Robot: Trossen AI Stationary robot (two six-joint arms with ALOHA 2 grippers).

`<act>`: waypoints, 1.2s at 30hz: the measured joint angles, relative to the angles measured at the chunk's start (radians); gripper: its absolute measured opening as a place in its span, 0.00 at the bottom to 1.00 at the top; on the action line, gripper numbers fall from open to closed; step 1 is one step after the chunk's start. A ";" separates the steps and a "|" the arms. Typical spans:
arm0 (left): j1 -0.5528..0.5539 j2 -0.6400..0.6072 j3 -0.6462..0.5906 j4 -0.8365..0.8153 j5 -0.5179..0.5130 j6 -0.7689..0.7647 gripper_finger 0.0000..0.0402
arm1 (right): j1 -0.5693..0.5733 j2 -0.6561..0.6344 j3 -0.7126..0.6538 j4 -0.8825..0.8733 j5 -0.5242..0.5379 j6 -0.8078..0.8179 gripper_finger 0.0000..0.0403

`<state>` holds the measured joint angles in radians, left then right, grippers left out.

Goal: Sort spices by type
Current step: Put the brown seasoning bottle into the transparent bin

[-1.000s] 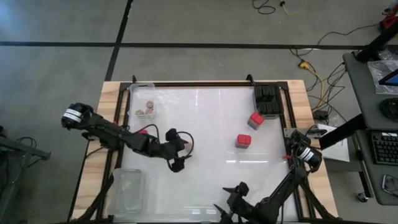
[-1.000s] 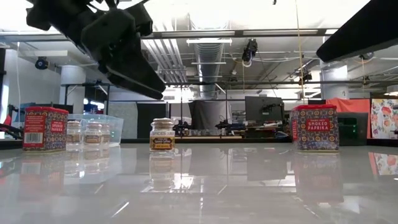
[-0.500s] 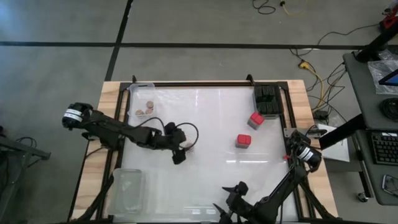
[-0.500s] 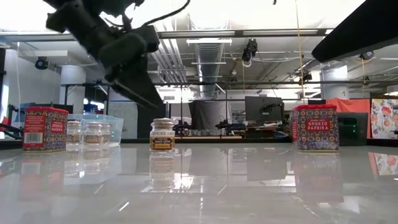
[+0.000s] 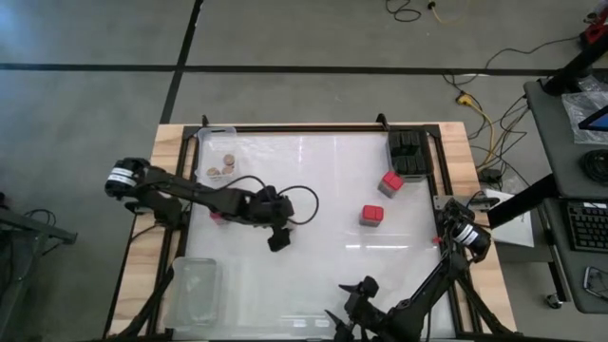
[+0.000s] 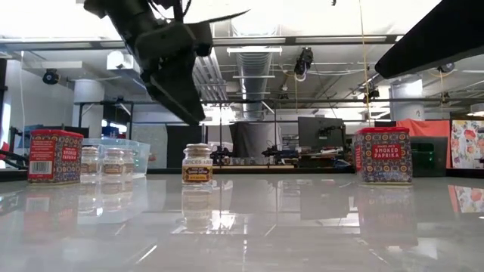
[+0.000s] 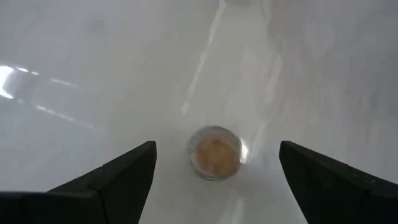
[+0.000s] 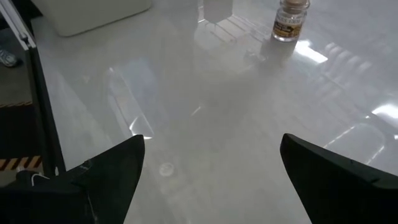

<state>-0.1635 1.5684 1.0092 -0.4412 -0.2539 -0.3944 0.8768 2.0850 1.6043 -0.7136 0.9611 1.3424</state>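
**Left gripper above a lone jar**

The left gripper (image 5: 276, 235) hangs with fingers wide apart over a round tan-topped jar (image 7: 214, 153) standing alone near the table's (image 5: 323, 275) middle. Two red tins (image 5: 371, 216) stand toward the right edge; more jars sit in a clear tray (image 5: 204, 152) at the far left corner. The right gripper (image 8: 205, 186) waits, also wide open, at the near edge.

Two dark fingers (image 8: 106, 180) of the right gripper (image 8: 211, 180) stand wide apart over a glossy white surface (image 8: 205, 118), where a small tan-topped spice jar (image 8: 290, 21) stands upright well away from a clear plastic tray (image 8: 93, 15).
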 joint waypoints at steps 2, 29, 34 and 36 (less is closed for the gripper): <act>0.001 0.029 0.024 -0.009 0.027 0.018 0.81 | 0.000 0.000 0.000 -0.003 0.000 -0.008 0.90; 0.081 0.248 0.202 -0.201 0.087 0.093 0.74 | 0.035 0.000 -0.002 -0.013 -0.027 -0.041 0.90; 0.092 0.248 0.201 -0.202 0.090 0.101 0.60 | 0.040 0.000 -0.002 -0.014 -0.027 -0.044 0.90; 0.097 0.248 0.200 -0.210 0.114 0.102 0.54 | 0.041 0.000 -0.002 -0.014 -0.029 -0.044 0.90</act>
<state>-0.0663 1.8160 1.2091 -0.6515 -0.1401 -0.2928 0.9179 2.0853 1.6020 -0.7273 0.9326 1.2988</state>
